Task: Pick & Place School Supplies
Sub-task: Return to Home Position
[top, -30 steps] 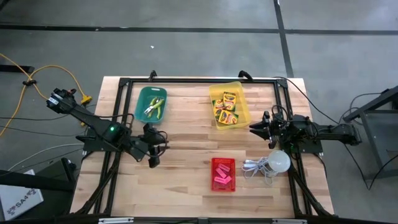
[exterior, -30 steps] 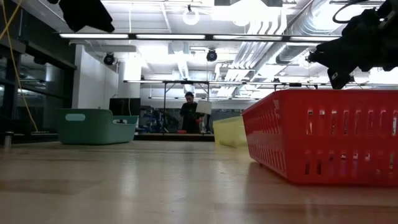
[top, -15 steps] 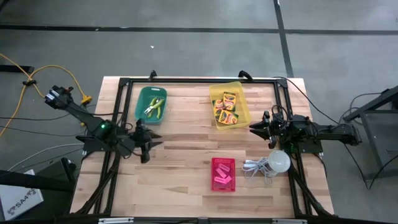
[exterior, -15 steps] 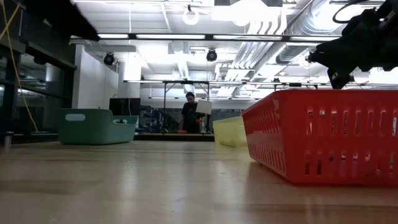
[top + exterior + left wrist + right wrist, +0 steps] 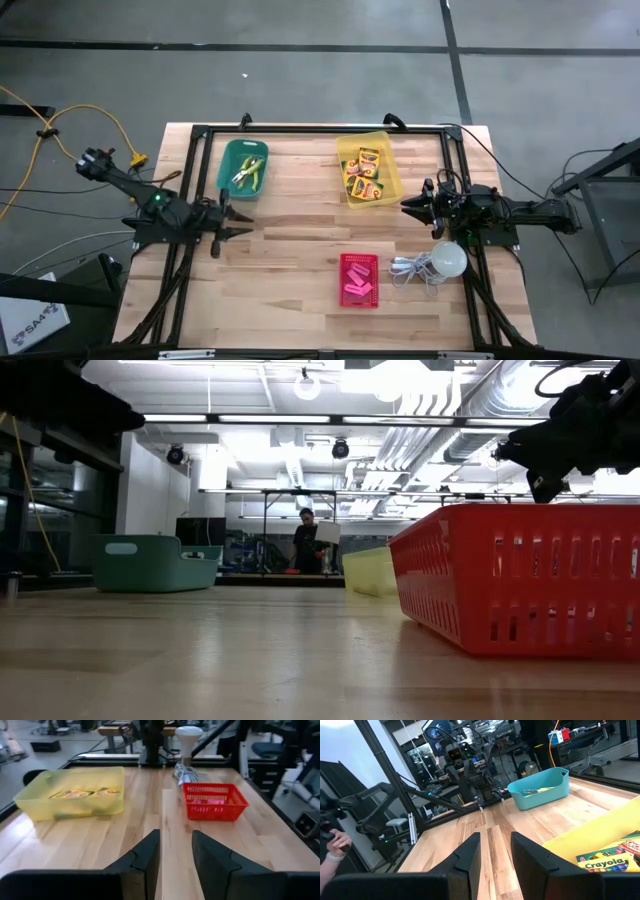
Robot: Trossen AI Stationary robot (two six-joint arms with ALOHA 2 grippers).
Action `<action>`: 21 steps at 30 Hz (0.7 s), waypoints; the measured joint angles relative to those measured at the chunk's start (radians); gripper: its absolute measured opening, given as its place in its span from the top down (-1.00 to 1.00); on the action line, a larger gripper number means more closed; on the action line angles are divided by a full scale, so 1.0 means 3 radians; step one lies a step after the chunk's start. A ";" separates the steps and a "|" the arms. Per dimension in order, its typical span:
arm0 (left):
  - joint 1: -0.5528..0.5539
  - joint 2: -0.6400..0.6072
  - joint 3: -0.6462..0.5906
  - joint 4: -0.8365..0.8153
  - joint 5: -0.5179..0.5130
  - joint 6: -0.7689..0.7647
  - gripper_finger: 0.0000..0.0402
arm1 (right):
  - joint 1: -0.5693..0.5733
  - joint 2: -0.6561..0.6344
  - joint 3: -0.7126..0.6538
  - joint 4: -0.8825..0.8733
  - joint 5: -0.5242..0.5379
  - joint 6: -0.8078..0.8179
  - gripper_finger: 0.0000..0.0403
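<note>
**Two arms at the table's sides, every supply lying in a bin**

Two grippers and three bins are counted on the table (image 5: 300, 250). At far left, the left gripper (image 5: 176, 834) points across the boards towards the right, its fingers spread with bare wood showing between them and nothing held. Just beyond it on the far side stands the green bin (image 5: 150, 565), which holds a few yellow-handled tools (image 5: 247, 172) too small to name.

Towards the middle sit the red bin (image 5: 520, 580) on the near side and the yellow bin (image 5: 70, 805) on the far side, well apart. Each has its long axis running roughly from near to far. The pink erasers (image 5: 360, 288) lie heaped in the red bin, perhaps three, though the exact count cannot be read. About three crayon boxes (image 5: 365, 172) lie flat in the yellow bin. No box or eraser shows outside a bin.

The right gripper (image 5: 495, 836) hangs just beside the yellow bin, facing left, its fingers likewise apart and empty. It is the nearer arm to both filled bins.

At far right, one white bulb (image 5: 449, 259) rests with its cord (image 5: 408, 268) beside the red bin.

Sorting is judged complete, leaving only each arm's retreat to rest, away from the bins.
</note>
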 joint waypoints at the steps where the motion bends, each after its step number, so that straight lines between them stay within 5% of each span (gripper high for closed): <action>1: 0.0055 -0.0090 -0.0051 -0.0003 0.0103 0.0030 0.46 | 0.0000 0.0000 0.0000 0.0000 0.0000 -0.0001 0.53; 10: 0.0527 -0.0755 -0.0379 0.0050 0.0928 0.0353 0.46 | 0.0000 0.0000 -0.0003 0.0001 0.0000 -0.0001 0.53; 21: 0.0831 -0.1225 -0.0771 0.0093 0.1117 0.0286 0.46 | 0.0001 0.0001 -0.0003 0.0001 0.0000 -0.0001 0.53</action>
